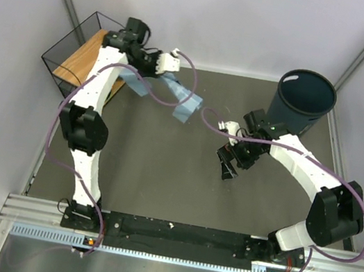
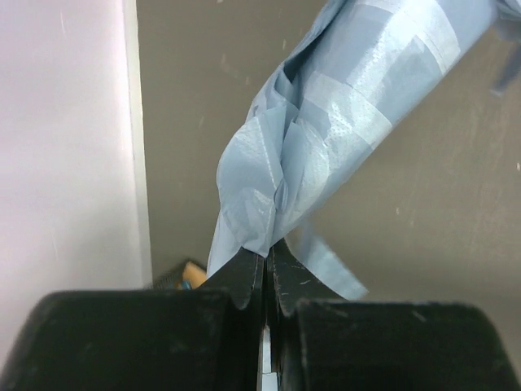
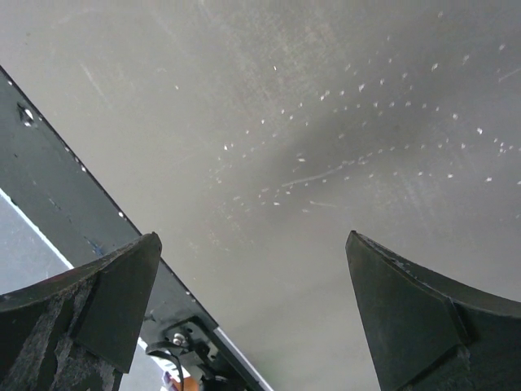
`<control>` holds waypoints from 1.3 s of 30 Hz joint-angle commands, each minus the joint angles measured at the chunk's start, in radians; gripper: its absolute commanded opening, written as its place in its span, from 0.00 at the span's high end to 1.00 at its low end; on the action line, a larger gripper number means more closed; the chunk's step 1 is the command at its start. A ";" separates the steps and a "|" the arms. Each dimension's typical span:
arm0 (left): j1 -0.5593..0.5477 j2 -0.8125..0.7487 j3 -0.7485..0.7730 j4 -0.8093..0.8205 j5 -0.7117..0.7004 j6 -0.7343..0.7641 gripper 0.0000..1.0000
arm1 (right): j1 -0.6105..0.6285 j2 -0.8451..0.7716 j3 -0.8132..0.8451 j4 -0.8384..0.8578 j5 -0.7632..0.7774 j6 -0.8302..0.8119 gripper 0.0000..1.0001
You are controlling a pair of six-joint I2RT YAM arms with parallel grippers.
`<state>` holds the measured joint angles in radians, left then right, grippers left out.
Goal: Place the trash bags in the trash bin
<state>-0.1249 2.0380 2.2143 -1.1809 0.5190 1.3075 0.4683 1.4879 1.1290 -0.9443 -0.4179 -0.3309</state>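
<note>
**Fingers on the left clamp blue film; right fingers stand wide**

Both black fingers of the left gripper are pressed together. A crinkled corner of the thin, translucent light-blue plastic trash bags is pinched between their tips. From that pinch the film runs away from the fingers as a twisted, folded band.

Seen from above, the band hangs off the gripper left of centre over the dark grey tabletop. One strip trails towards the table's middle and another droops beside the white left arm. A black wire-framed basket with a wooden base stands just behind that arm.

The right gripper hovers near the table's middle, its two dark fingers far apart with tabletop showing between them. The dark blue-grey round plastic trash bin stands upright at the far right corner, just behind the right arm and well apart from the bags.
</note>
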 commanded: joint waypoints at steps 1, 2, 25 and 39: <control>-0.103 0.054 0.010 0.096 0.024 0.065 1.00 | -0.002 0.005 0.069 -0.004 -0.061 -0.014 0.01; -0.114 0.077 0.049 0.108 0.019 0.076 1.00 | -0.003 0.009 0.074 -0.004 -0.064 -0.014 0.01; -0.059 0.168 0.179 0.021 -0.047 0.240 1.00 | -0.005 0.014 0.109 -0.025 -0.058 -0.020 0.01; 0.019 0.081 0.104 -0.089 0.055 -0.006 1.00 | -0.013 0.020 0.140 -0.034 -0.065 -0.028 0.01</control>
<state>-0.0433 2.2723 2.3669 -1.1877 0.4728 1.4643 0.4648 1.5169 1.2102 -0.9775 -0.4583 -0.3382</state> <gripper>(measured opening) 0.012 0.990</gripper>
